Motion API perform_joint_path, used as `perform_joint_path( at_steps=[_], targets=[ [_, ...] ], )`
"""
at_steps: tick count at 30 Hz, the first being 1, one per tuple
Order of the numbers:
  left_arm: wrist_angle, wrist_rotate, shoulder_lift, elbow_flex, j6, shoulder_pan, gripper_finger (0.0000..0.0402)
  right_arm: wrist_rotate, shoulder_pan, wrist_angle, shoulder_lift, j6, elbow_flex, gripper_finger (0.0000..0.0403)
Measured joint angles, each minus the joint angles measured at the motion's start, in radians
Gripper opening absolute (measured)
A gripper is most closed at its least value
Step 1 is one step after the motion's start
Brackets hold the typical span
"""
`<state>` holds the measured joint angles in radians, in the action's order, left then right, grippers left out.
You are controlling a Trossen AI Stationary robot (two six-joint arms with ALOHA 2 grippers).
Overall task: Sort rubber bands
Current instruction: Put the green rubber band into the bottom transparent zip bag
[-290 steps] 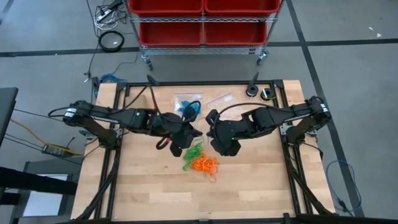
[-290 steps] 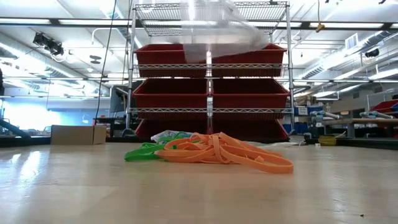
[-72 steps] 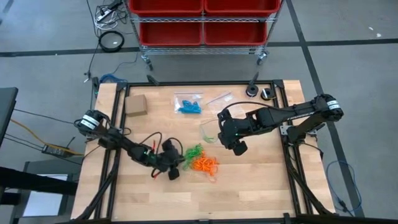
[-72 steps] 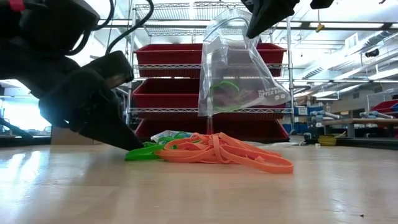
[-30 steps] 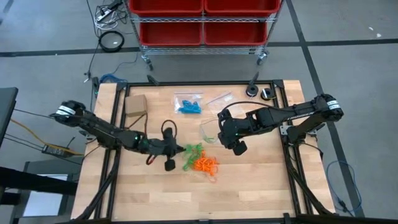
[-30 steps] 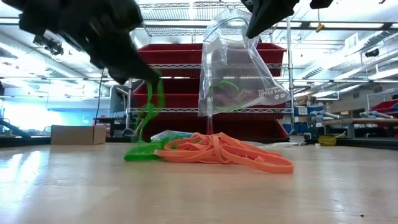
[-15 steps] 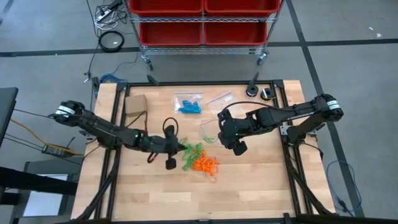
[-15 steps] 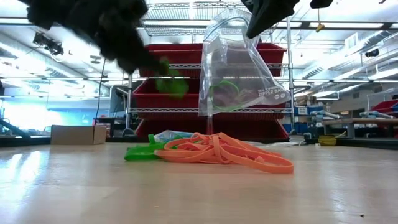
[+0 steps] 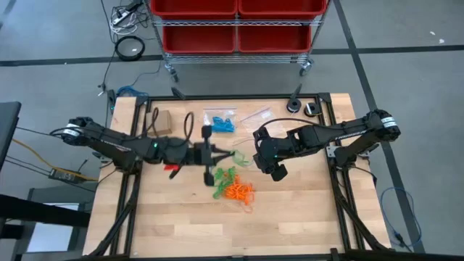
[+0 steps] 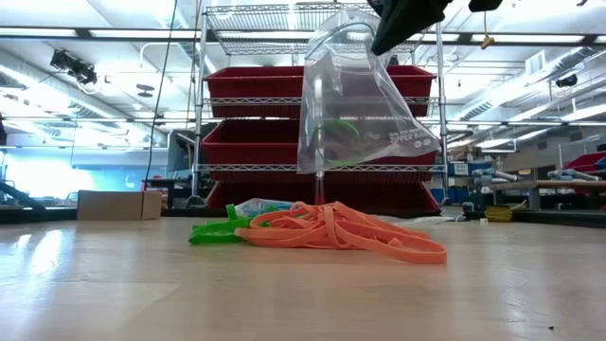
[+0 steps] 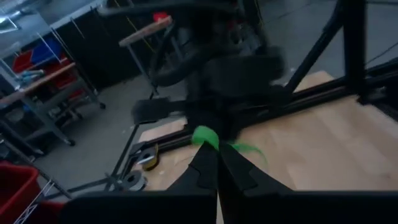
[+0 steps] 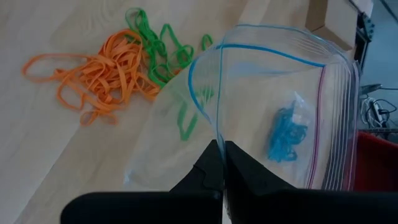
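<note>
Orange rubber bands [image 9: 238,191] and green ones [image 9: 223,177] lie in a loose pile at the table's middle. My left gripper [image 11: 215,154] is shut on one green rubber band [image 11: 204,135], raised above the pile and close to the clear zip bag [image 10: 360,104]. My right gripper [image 12: 222,149] is shut on that bag, which hangs open and has a green band [image 12: 186,121] inside. In the low view only my right gripper [image 10: 398,24] shows. My left gripper pinches the green band [image 11: 208,142] between its two fingertips; the rest sticks out past them. The fingers lie about level, pointing toward the table's right. The band is lifted clear of the pile. My right gripper pinches the bag's top edge [image 12: 217,134] at its open mouth, slanting down from above. The bag hangs below the fingers, mouth up and gaping, its bottom clear of the table.
A zip bag of blue bands [image 9: 220,122] and another clear bag [image 9: 254,114] lie toward the far edge; a small tan box [image 9: 161,119] stands at the far left. Bare wood lies along the near edge. A rack of red bins [image 10: 322,133] stands beyond the table.
My left gripper has risen from the pile with the green band and gone toward the table's far right, up to the hanging bag, rolling its wrist on the way. The band has been lifted clear of the pile. My right gripper and the bag have moved lower, then kept still.
</note>
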<state>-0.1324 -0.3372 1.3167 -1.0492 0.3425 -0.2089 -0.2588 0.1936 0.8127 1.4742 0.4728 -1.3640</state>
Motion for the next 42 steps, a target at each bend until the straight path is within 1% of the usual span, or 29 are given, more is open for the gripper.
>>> perform_joint_path(
  at_steps=[5,11,17,21,27,30,33,35,36,38,42],
  targets=[
    [0.061,0.098,0.032,-0.032,-0.033,0.079,0.0001,0.0,0.0,-0.011,0.0,0.003,0.0,0.0],
    [0.047,0.18,0.084,-0.037,-0.036,0.116,0.0002,0.0,0.0,-0.012,0.0,0.006,0.0,0.0],
    [0.046,0.194,0.099,-0.036,-0.036,0.124,0.0009,0.0,-0.001,-0.012,0.0,0.006,0.0,0.0],
    [0.049,0.194,0.099,-0.037,-0.037,0.124,0.0041,0.0,-0.001,-0.012,0.0,0.006,0.0,0.0],
    [0.05,0.194,0.099,-0.037,-0.079,0.139,0.0116,0.0,-0.001,-0.014,0.0,0.005,0.0,0.0],
    [0.049,0.195,0.099,-0.037,-0.089,0.144,0.0147,0.0,-0.001,-0.015,0.0,0.002,0.0,0.0],
    [0.051,0.199,0.099,-0.036,-0.092,0.144,0.0166,0.0,-0.001,-0.015,0.0,0.002,0.0,0.0],
    [0.058,0.197,0.098,-0.037,-0.087,0.144,0.0172,0.0,-0.001,-0.014,0.0,0.002,0.0,0.0],
    [0.071,0.184,0.092,-0.036,-0.08,0.144,0.0173,-0.001,-0.001,-0.014,0.0,0.002,0.0,0.0],
    [0.135,0.126,0.07,-0.043,-0.044,0.143,0.0172,-0.002,-0.001,-0.014,0.0,0.002,0.0,0.0],
    [0.363,-0.088,-0.023,-0.116,0.023,0.117,0.017,-0.007,-0.001,-0.007,0.0,0.002,0.0,0.0]
  ],
)
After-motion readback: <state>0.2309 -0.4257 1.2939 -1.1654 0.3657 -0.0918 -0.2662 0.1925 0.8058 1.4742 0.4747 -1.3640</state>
